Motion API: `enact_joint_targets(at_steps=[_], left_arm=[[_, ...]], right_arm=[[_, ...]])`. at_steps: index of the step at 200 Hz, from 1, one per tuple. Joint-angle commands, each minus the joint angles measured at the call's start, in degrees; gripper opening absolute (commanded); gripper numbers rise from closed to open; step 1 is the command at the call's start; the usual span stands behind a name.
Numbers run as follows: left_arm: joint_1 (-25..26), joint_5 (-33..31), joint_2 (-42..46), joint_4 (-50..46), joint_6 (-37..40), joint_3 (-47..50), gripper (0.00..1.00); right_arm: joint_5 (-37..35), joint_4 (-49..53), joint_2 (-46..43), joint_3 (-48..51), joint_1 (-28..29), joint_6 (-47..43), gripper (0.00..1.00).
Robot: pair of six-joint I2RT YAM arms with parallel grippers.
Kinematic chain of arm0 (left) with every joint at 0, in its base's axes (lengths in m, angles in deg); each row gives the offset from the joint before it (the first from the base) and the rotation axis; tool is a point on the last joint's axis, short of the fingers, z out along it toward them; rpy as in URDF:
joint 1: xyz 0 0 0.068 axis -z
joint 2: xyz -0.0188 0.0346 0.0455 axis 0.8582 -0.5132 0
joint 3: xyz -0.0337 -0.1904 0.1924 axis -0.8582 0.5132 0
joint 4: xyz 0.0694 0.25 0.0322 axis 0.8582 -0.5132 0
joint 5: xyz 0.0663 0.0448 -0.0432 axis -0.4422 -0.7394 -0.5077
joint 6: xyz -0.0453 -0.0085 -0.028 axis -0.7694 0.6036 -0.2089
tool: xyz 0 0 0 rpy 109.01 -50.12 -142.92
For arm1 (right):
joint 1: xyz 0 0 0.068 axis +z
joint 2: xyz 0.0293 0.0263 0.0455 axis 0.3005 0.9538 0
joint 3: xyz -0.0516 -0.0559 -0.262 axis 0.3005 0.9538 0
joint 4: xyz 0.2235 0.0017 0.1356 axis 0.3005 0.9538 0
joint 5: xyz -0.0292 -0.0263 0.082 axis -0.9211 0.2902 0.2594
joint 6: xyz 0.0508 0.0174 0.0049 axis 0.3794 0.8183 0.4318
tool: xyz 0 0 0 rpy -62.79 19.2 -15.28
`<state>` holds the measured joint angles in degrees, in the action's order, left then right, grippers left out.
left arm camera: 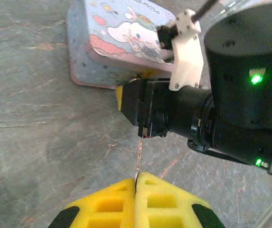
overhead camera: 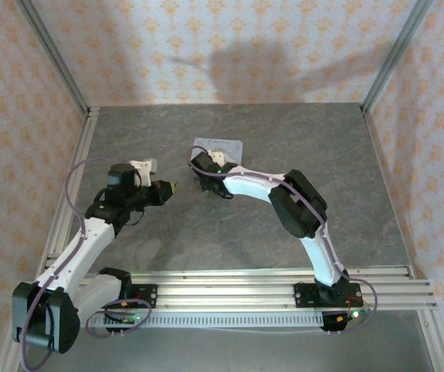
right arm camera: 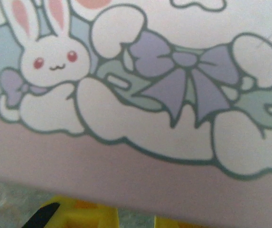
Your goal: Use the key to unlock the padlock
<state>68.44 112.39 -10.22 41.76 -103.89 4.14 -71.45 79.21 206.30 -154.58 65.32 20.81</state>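
clamping the key, the left claw should advance straight and slowly. right claw at the tin: cannot tell.

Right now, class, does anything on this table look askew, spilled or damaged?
Nothing looks spilled or damaged. The cartoon tin lies flat on the table, and the left gripper pinches the key straight out from its tips. The padlock cannot be made out behind the right gripper at the tin's edge.
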Motion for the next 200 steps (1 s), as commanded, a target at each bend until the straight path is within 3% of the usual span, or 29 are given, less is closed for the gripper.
enact_joint_targets(at_steps=[1, 77, 145, 200], left_arm=[[1.61, -3.19, 0.94, 0.8, 1.07, 1.28, 0.0], [3.51, 5.29, -1.27, 17.86, 2.12, 12.81, 0.0], [5.18, 11.15, -15.23, 44.87, -3.57, 18.07, 0.0], [5.19, 13.87, -25.06, 56.27, -7.57, 15.56, 0.0]], right_arm=[[4.02, 3.2, -5.66, 1.03, -0.02, -1.54, 0.07], [14.89, 7.2, -10.46, 3.38, -1.12, 0.98, 0.05], [21.93, 8.32, -12.19, 3.47, -2.56, 4.87, 0.04], [26.34, 10.22, -13.32, 2.15, -3.93, 8.08, 0.03]])
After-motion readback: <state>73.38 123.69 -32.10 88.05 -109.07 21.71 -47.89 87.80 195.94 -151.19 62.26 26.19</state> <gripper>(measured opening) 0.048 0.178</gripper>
